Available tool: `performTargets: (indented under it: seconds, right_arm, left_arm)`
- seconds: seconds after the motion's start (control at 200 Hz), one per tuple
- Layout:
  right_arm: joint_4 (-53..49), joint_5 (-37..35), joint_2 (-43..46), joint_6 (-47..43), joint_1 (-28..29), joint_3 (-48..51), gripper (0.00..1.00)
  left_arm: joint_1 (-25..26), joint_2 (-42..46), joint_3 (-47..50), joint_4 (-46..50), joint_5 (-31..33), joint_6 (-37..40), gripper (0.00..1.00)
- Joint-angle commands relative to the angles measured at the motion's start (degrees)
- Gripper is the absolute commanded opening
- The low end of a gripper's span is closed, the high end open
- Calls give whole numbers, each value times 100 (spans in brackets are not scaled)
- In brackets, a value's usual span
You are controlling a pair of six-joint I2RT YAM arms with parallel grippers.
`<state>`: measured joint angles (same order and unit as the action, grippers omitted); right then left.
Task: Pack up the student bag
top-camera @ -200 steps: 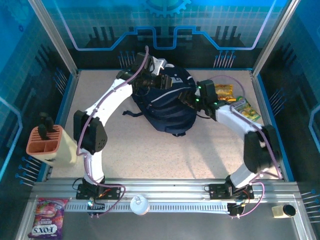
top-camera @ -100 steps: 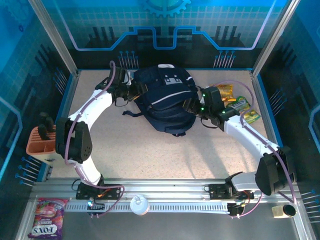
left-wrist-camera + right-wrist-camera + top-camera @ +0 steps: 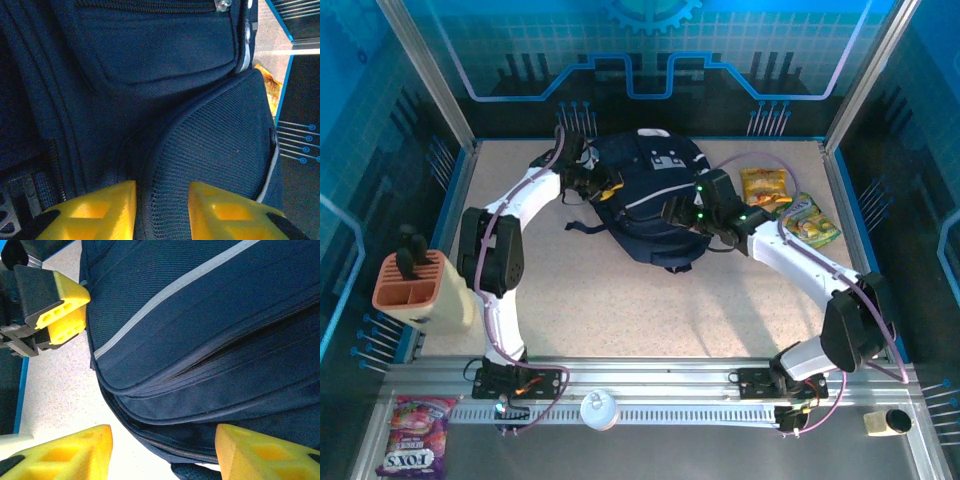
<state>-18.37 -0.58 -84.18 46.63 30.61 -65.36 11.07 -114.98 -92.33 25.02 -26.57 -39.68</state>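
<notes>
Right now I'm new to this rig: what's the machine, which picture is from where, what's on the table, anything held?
Two white robot arms are bolted at the near edge of a table; each ends in a gripper with two yellow fingers. The wide picture comes from a fixed camera overhead; the close-ups come from a camera on each wrist. On the table lie a dark navy backpack and two snack packets to its right. The left gripper sits at the backpack's upper left, fingers slightly apart; whether it pinches fabric is unclear. The right gripper hovers open over the backpack, holding nothing.
</notes>
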Motion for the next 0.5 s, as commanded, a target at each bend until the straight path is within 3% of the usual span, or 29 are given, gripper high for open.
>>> performTargets:
  seconds: [0.0,0.045,0.215,0.495]
  right_arm:
    - [-397,-432,-143,-14,243,-346,56]
    - [-528,-589,-213,-8,361,-462,56]
    - [-1087,-1283,-562,208,804,-897,56]
    - [-1612,-2395,-1361,983,1521,-1575,53]
  left_arm:
    - [78,-139,-181,103,-492,-101,27]
    - [112,-147,-163,101,-546,-101,26]
    - [280,-100,-73,-16,-670,-171,0]
    - [811,132,388,-1075,-832,-1099,0]
